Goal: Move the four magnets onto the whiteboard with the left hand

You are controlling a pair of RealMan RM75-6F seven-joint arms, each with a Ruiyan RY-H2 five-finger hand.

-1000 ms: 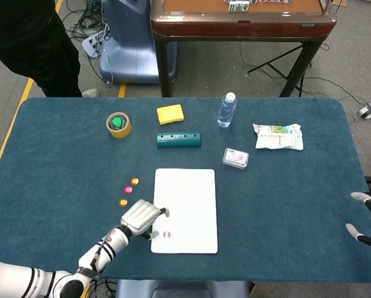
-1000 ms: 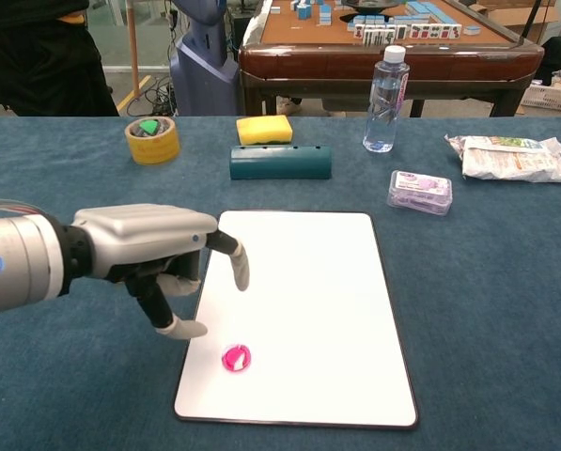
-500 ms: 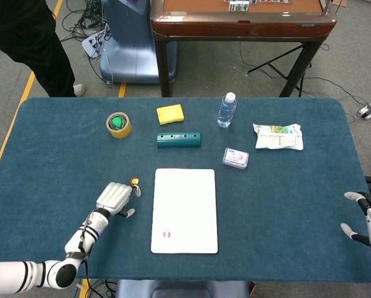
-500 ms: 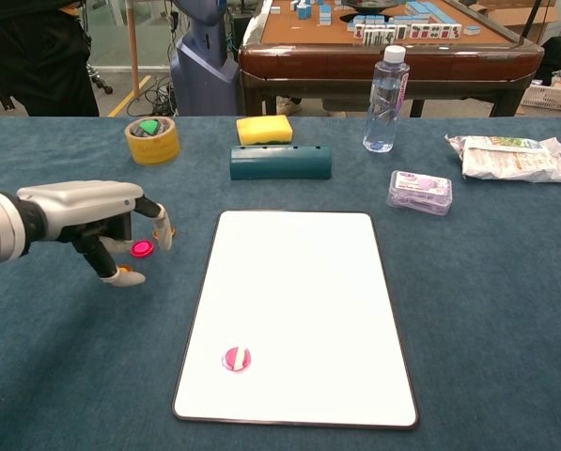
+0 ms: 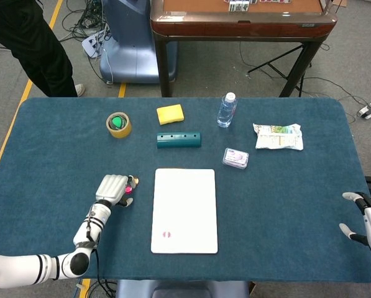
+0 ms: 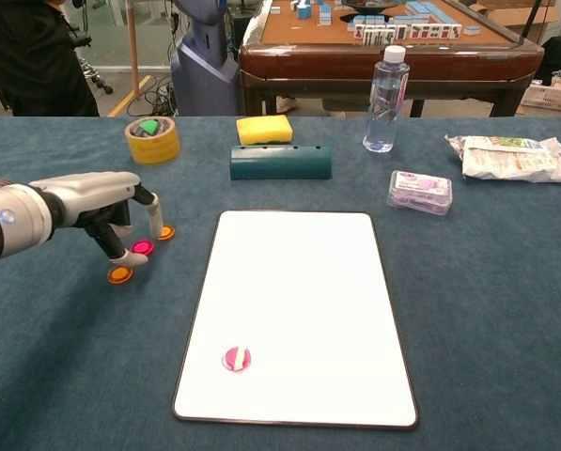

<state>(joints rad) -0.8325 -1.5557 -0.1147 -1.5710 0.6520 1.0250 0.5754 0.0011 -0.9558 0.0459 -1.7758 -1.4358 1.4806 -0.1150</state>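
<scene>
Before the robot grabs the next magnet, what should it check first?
1. Whiteboard has free room: ok; only one pink magnet lies on it.
2. Three magnets wait on the table: ok; pink one, orange ones.
3. Left hand is over them: ok.
4. Left hand already holds a magnet: cannot tell; fingertips are around the pink one.
5. Right hand is away from the whiteboard: ok.

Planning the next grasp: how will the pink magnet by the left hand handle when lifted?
The pink magnet looks like a small flat disc, so probably light but hard to pinch off the cloth. Lying flat, it is unlikely to roll. It may snap toward the orange magnets close by.
</scene>
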